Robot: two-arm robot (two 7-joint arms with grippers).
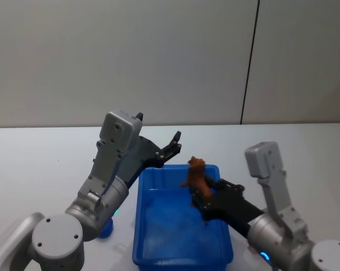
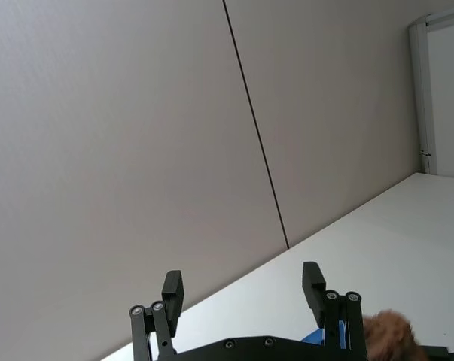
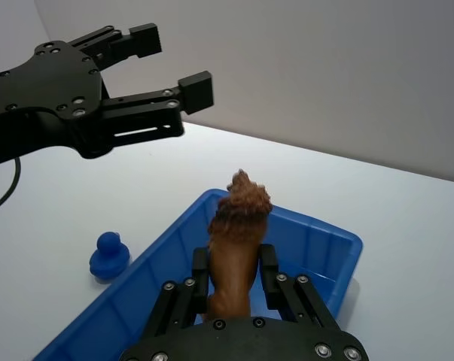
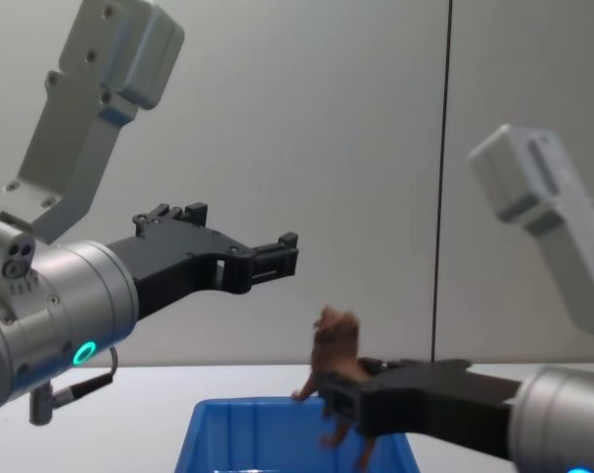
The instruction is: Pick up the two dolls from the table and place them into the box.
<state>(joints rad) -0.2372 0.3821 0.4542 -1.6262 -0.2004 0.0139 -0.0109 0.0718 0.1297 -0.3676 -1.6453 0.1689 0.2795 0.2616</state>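
A white desk carries a blue box. The right hand pinches a brown doll over its 1 o'clock corner. A blue doll, half hidden behind the left arm, sits on the desk at the box's 9 o'clock; the left hand hangs spread above 11.

Box on table, near centre. Furry doll in right gripper, above box's far right part. Duck doll on table just left of box (left gripper raised over far left corner).
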